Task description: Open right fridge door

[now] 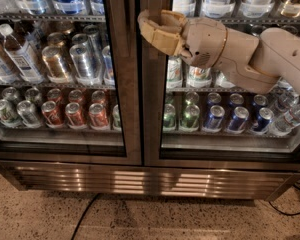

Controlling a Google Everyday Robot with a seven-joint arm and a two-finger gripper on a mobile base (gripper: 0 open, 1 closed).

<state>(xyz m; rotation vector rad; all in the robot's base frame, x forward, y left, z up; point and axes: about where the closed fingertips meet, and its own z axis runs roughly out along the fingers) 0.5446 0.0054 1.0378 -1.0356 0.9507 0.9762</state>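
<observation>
My gripper is up high in front of the right fridge door, right at its dark metal frame, where the two doors meet. My arm comes in from the right, across the glass. The door sits flat beside the left door. Behind its glass I see green cans and blue cans on a shelf.

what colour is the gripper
Tan, camera view; the gripper is at the frame of the right fridge door.
</observation>
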